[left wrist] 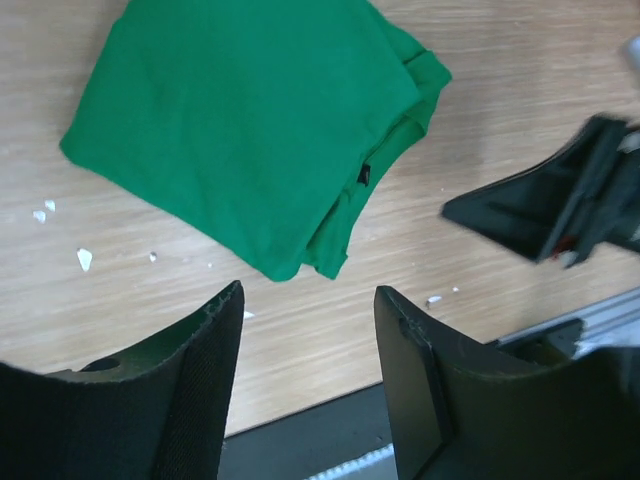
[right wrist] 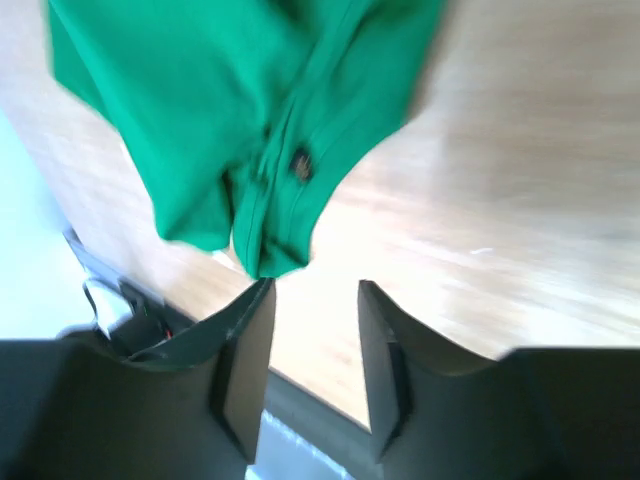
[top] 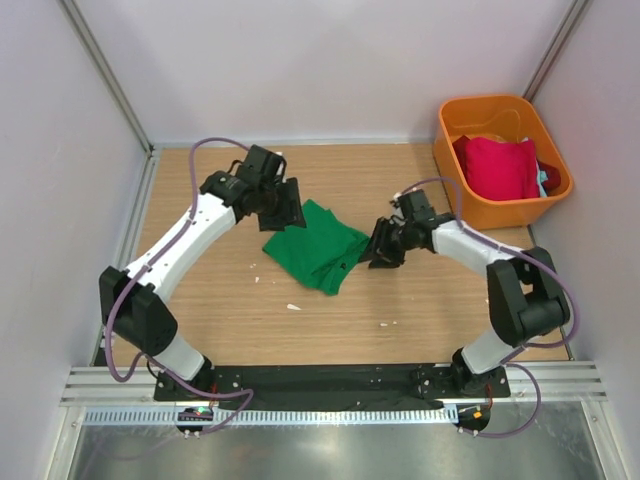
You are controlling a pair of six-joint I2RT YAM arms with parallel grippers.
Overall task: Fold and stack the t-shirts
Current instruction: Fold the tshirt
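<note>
My left end effector (top: 283, 205) and right end effector (top: 378, 245) stand open and empty beside the green t-shirt (top: 317, 247), not yet folded, mid-counter (top: 250, 330). The red t-shirt (top: 497, 165) and teal t-shirt (top: 543, 178) lie in the orange bin (top: 500, 212). I judge folding and stacking outstanding.

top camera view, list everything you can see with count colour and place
green t-shirt: 1, bright green, not yet folded, mid-table
red t-shirt: 1, crimson, in the bin
teal t-shirt: 1, teal, a bit showing beside the red one
bin: 1, orange, table's far right
scraps: several, white, near the green t-shirt
table: 1, light wood
left gripper: 1, black, open, left of green t-shirt
right gripper: 1, black, open, right of it
</note>
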